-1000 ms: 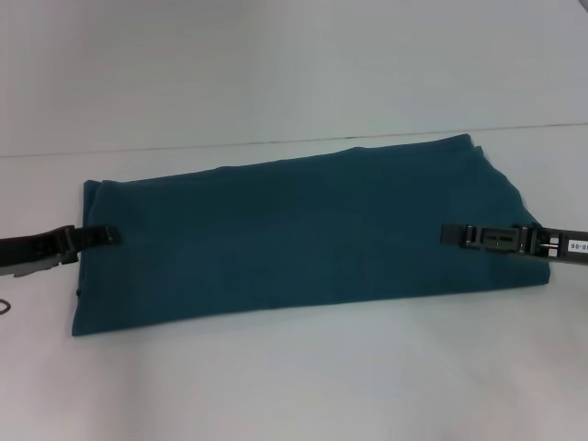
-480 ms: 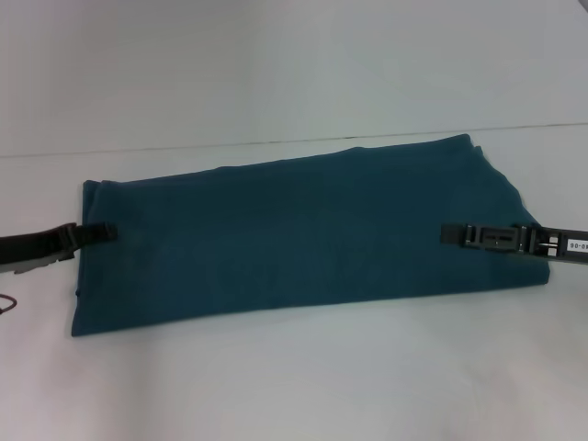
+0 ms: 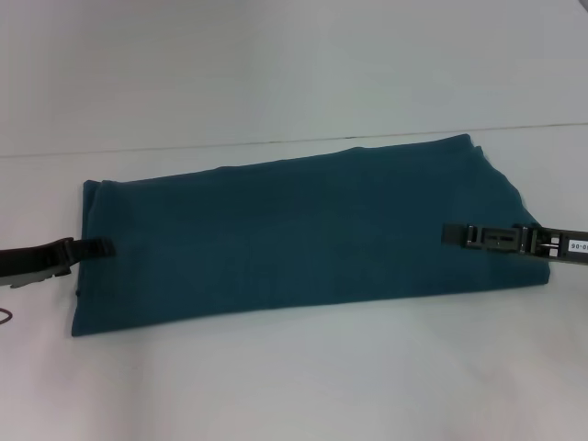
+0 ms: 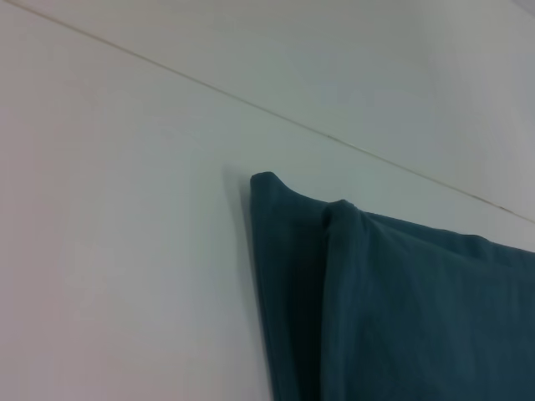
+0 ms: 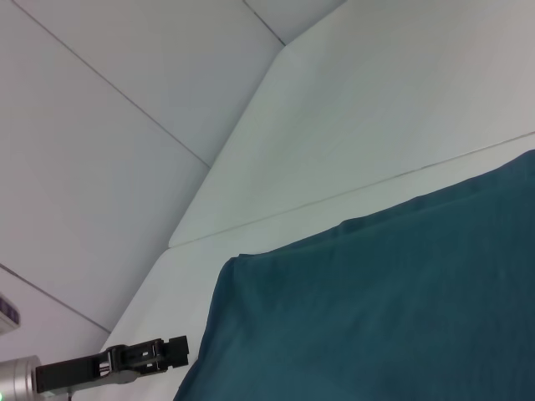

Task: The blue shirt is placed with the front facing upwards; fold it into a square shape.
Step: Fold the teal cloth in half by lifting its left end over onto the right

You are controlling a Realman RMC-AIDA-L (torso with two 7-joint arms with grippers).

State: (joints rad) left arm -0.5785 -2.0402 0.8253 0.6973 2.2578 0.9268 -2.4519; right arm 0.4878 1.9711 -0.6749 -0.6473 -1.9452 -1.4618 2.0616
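The blue shirt (image 3: 303, 230) lies folded into a long teal band across the white table, its plain side up with no lettering showing. My left gripper (image 3: 99, 246) sits at the band's left end, its tip just over the cloth edge. My right gripper (image 3: 450, 234) reaches in over the band's right end. The left wrist view shows a layered folded corner of the shirt (image 4: 401, 309). In the right wrist view the shirt (image 5: 401, 292) stretches away, with the left gripper (image 5: 171, 348) at its far end.
The white table (image 3: 294, 377) runs in front of and behind the shirt. A seam line (image 3: 276, 141) crosses it just behind the cloth. A thin dark cable (image 3: 5, 314) shows at the left edge.
My left gripper has slid slightly left and toward the near edge of the table. The right gripper and the shirt have stayed put.
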